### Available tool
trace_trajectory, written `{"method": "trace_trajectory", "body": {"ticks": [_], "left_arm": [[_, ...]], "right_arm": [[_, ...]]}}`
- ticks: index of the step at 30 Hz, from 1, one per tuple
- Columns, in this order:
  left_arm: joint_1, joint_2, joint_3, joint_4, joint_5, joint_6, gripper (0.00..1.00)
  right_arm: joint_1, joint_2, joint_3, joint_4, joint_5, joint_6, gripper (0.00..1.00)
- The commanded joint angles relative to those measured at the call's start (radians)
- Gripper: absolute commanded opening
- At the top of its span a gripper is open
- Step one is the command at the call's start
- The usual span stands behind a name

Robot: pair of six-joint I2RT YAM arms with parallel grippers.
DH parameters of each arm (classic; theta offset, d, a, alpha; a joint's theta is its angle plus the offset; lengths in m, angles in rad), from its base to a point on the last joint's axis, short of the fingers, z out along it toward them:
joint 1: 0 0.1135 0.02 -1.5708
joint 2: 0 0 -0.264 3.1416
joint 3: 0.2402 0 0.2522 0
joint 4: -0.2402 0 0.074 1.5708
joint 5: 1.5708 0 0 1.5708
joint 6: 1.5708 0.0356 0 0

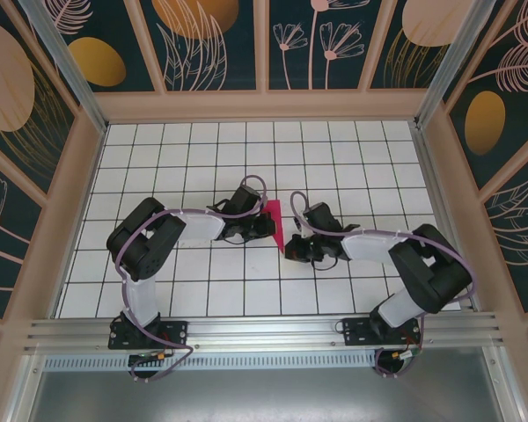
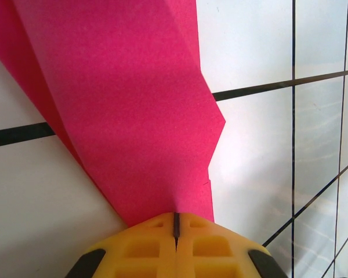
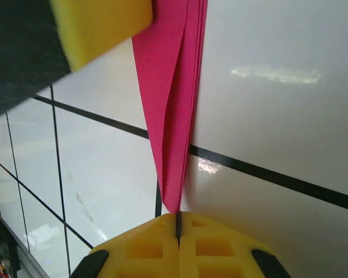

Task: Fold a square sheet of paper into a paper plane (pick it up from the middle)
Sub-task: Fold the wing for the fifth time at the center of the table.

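Note:
The square sheet of paper (image 1: 277,221) is magenta-pink and folded into a creased, pointed shape like a paper plane. It stands on edge above the middle of the tiled table, held from both sides. My left gripper (image 1: 267,229) is shut on its wider end; the left wrist view has the broad folded face (image 2: 139,116) running up from the closed jaws (image 2: 176,223). My right gripper (image 1: 290,252) is shut on the narrow tip. From the right wrist the paper (image 3: 174,116) appears edge-on in several layers, rising from the closed jaws (image 3: 178,223) toward a yellow left fingertip (image 3: 98,29).
The white tiled table (image 1: 202,158) with black grid lines is fenced by wooden walls (image 1: 264,105) at the back and both sides. The metal rail (image 1: 264,330) carrying the arm bases runs along the near edge. Both arms bend inward and meet near the centre.

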Motion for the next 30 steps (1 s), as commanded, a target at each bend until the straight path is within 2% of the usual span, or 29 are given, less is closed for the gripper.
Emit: {"method": "trace_trajectory", "body": {"ticks": [1,9,18,21,30], "left_arm": [[0.015,0.047,-0.032,-0.115,-0.114,0.018,0.07],[0.014,0.031,-0.013,-0.111,-0.096,0.01,0.07],[0.014,0.01,0.004,-0.098,-0.084,-0.005,0.07],[0.017,-0.009,0.006,-0.095,-0.078,0.007,0.08],[0.025,-0.123,0.054,-0.019,-0.072,0.235,0.2]], "right_arm": [[-0.015,-0.06,0.039,-0.012,0.056,0.016,0.0],[-0.018,0.073,0.115,0.084,0.019,0.036,0.0],[-0.018,0.167,0.097,0.098,-0.04,0.017,0.0],[-0.018,0.183,0.09,0.067,-0.025,0.005,0.0],[-0.04,0.183,0.063,-0.016,0.019,-0.019,0.0]]}}
